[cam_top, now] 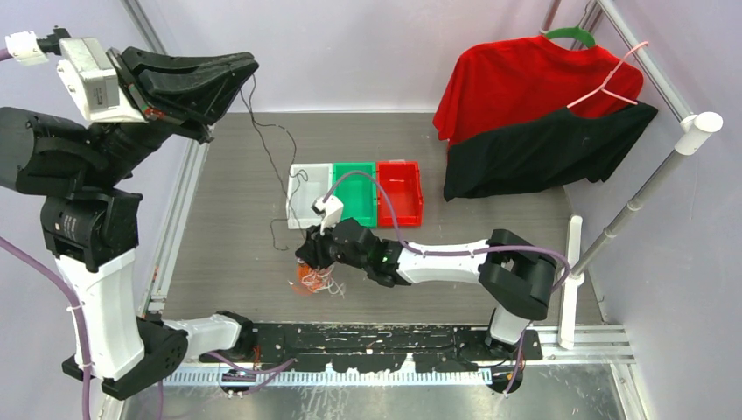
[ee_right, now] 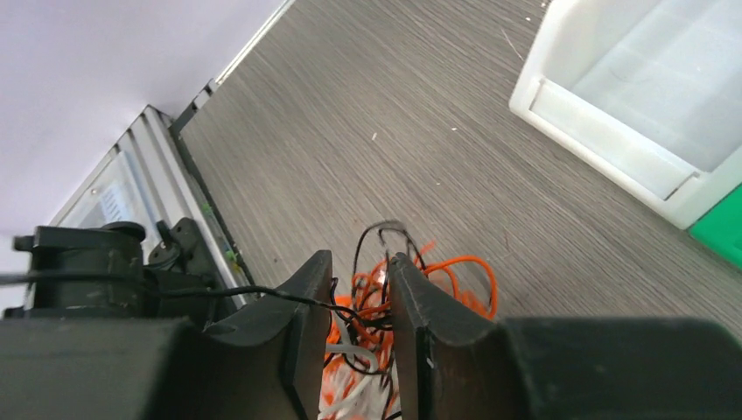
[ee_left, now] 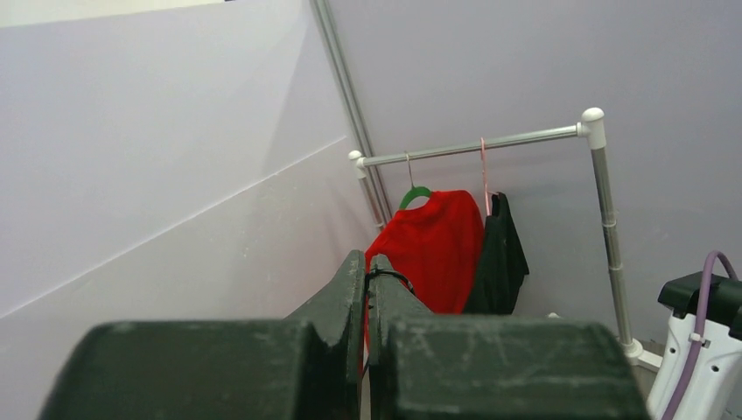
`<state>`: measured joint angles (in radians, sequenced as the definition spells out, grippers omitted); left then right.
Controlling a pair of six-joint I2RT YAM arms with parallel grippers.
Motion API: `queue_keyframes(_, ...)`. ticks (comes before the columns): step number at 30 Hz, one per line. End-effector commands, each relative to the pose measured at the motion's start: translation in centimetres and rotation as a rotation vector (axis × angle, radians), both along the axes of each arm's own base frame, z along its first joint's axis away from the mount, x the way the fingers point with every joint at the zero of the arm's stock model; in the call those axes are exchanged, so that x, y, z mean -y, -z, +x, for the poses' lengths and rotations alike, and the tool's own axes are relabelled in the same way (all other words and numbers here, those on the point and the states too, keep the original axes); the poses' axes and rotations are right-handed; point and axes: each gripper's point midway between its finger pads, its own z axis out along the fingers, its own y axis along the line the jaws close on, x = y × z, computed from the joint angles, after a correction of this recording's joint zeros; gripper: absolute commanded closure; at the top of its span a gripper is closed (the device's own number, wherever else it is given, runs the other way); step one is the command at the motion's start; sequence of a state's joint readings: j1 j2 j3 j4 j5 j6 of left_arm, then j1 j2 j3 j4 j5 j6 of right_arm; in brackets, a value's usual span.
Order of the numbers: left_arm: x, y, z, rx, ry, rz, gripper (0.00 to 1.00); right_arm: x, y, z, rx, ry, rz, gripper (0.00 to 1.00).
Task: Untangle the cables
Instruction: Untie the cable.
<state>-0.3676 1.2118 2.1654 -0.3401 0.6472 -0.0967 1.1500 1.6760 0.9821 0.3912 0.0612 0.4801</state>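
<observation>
Light: bright, even and diffuse, from above; no hard glare.
Shadows: soft and faint on the worktop under the right end effector.
Left wrist view: left end effector blurred and grainy near the lens; black cable at its tips sharper; wall beyond flat and pale.
Right wrist view: finger bases soft; cables between the tips and the worktop grain beyond crisp; white tray ahead and to the right slightly washed out.
Top view: sharp; frame rails lean outward at the edges.

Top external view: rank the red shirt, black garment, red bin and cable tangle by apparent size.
1-2. Red shirt and black garment: too close to rank.
3. Red bin.
4. Cable tangle, partly hidden under the right gripper.
</observation>
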Motion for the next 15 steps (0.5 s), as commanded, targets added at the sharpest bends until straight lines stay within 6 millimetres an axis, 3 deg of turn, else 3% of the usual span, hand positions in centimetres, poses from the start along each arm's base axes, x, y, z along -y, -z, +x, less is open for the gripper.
queue_keyframes(1, -1.4, -3.3, -2.3, 0.097, -0.024, -0.07, 1.0, 0.7, 1.7, 1.4, -0.001, 0.105, -0.007, 0.65)
queue_keyframes(8, -3.0, -6.2, -3.0, 0.209, -0.112, -0.112, 1.0, 4.3, 6.0, 1.9, -0.005, 0.212, -0.113, 0.63)
queue_keyframes(13, -4.7, -8.8, -4.2, 0.362, -0.204, -0.152, 1.0, 7.8, 8.1, 2.4, 0.019, 0.32, -0.157, 0.5)
queue_keyframes(15, -4.5, -9.1, -2.8, 0.384, -0.236, -0.146, 1.0, 8.9, 8.7, 2.3, 0.021, 0.342, -0.173, 0.49)
